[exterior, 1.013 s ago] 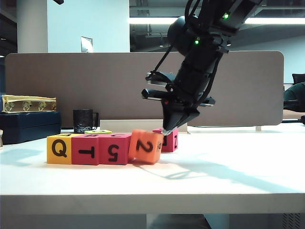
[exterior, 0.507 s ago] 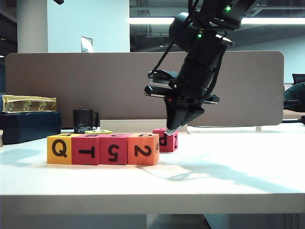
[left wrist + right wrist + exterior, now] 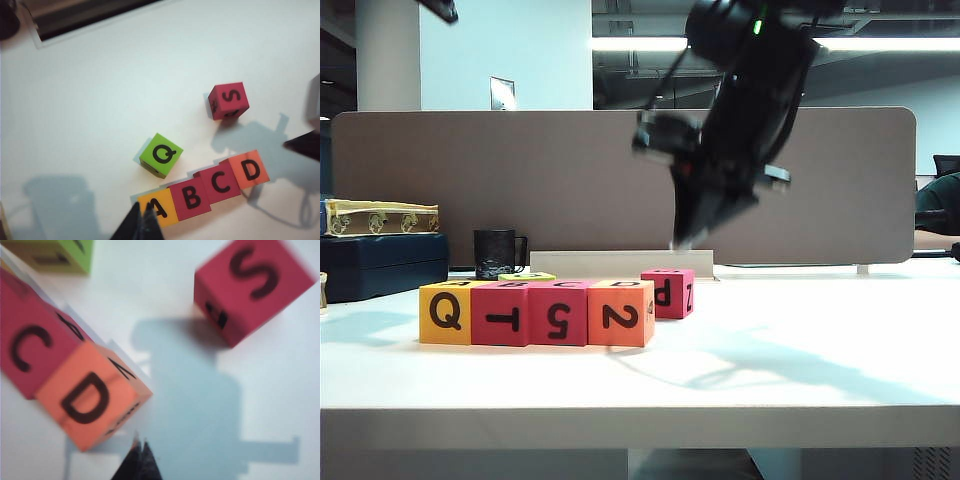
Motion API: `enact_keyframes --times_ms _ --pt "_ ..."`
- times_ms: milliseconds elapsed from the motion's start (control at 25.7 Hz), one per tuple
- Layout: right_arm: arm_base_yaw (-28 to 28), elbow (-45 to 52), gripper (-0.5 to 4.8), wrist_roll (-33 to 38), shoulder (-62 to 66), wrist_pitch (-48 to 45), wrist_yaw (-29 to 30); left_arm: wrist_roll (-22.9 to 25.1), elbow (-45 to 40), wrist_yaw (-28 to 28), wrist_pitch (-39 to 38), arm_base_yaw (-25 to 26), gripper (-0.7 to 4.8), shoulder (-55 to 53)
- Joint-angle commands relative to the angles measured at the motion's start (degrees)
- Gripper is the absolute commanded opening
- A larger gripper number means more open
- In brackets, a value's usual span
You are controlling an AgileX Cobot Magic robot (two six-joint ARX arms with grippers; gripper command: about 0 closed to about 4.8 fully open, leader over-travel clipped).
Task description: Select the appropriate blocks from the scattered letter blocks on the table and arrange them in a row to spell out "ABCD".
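While the left gripper (image 3: 142,225) stays closed, the closed right gripper (image 3: 682,240) has risen.

White table (image 3: 800,350) with six letter blocks (image 3: 557,312) (four in a row)

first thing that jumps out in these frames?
The row of four blocks at the near left of the table, tops reading ABCD in the left wrist view. Above its right end hangs the right gripper, shut and empty. The lime green cube and the pink-red S cube sit apart behind the row.
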State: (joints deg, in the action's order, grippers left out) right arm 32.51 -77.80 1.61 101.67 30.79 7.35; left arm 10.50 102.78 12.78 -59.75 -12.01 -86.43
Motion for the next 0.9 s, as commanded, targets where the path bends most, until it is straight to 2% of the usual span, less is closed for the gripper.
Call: enact_keyframes --times_ms 39,156,234,351,468,546,701,896 --pt "0.11 -0.28 -0.02 -0.15 -4.48 -0.13 0.52 -0.07 -4.48 0.48 3.85 -0.04 -0.06 0.33" --pt "1.16 -0.28 -0.02 -0.15 -8.31 0.85 0.46 -0.24 -8.96 1.95 5.57 -0.04 -0.06 0.48" --pt "4.07 -0.28 -0.02 -0.17 -12.96 1.11 0.22 -0.2 -15.72 4.42 8.94 -0.04 -0.06 2.32" --pt "6.27 -0.28 -0.02 -0.17 -15.39 1.01 0.0 -0.5 -21.11 5.57 12.28 -0.11 -0.06 4.76" --pt "9.25 -0.28 -0.02 -0.13 -17.18 1.88 -0.26 -1.64 -27.93 5.49 16.17 -0.11 -0.06 9.11" --pt "10.88 -0.26 -0.02 -0.13 -17.42 4.09 -2.43 -2.19 -31.52 5.46 16.63 -0.11 -0.06 12.48" --pt "12.11 -0.17 -0.02 -0.13 -17.4 6.93 -4.79 -3.74 -36.44 5.16 18.16 -0.13 -0.06 17.4" --pt "12.2 -0.17 -0.02 0.2 -17.44 8.79 -4.87 -6.45 -42.56 2.64 20.26 -0.13 -0.06 23.08"
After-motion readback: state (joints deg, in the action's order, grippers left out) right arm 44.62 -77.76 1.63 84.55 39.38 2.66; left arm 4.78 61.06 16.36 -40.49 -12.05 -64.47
